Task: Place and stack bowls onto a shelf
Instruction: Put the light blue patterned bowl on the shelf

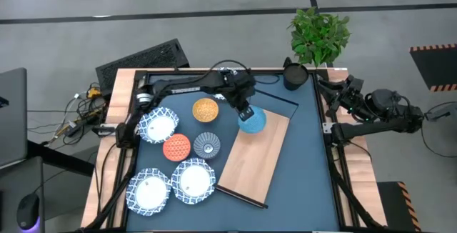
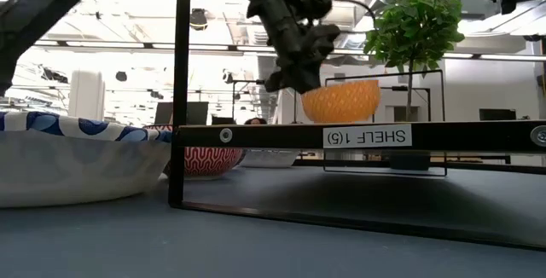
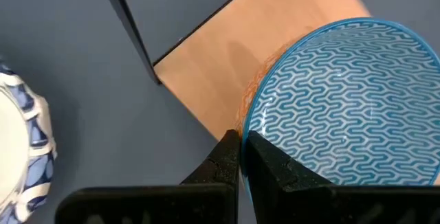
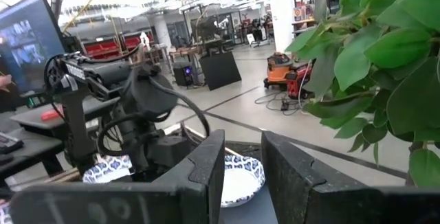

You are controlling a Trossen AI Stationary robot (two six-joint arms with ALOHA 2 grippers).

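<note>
1. We're seeing the left gripper (image 1: 245, 111) w/ fingers pinching the rim of the blue-patterned bowl (image 1: 252, 121), held over the shelf (image 1: 255, 156) end nearest the plant (image 1: 320, 34).
2. Shelf's front edge is reading "SHELF 1(5)" (image 2: 366, 136), upside down.
3. Right gripper (image 4: 242, 172) is waiting at the table's (image 1: 307, 161) right edge, fingers apart, holding nothing.
4. Other bowls are sitting left of the shelf.

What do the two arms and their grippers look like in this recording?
Both arms are matte black, built of chunky jointed segments. The left arm carries black cables looped along it. The left gripper and the right gripper each have two dark, blocky, wedge-shaped fingers. No markings are legible.
</note>
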